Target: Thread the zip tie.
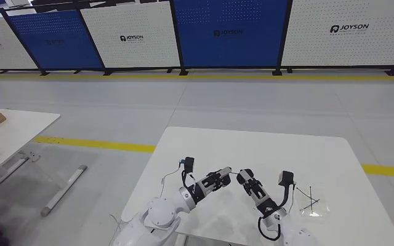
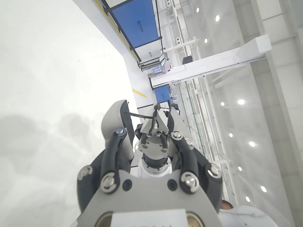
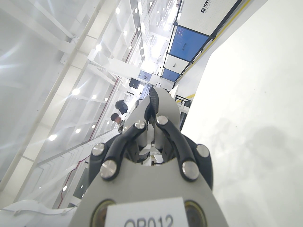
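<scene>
Over the middle of the white table (image 1: 295, 150), about 6 o'clock, both arms meet tip to tip. A clear packet (image 1: 311, 206) of thin black strips lies at 4 o'clock. The left gripper (image 2: 147, 106) stands partly open, gripping nothing. The right gripper (image 2: 156, 106) is pinched tight on the zip tie (image 2: 139, 115), whose free end reaches one left pad (image 2: 126, 115). Advised: centre the strip between the pads, close gently, and keep the tail in line with the head slot.
</scene>
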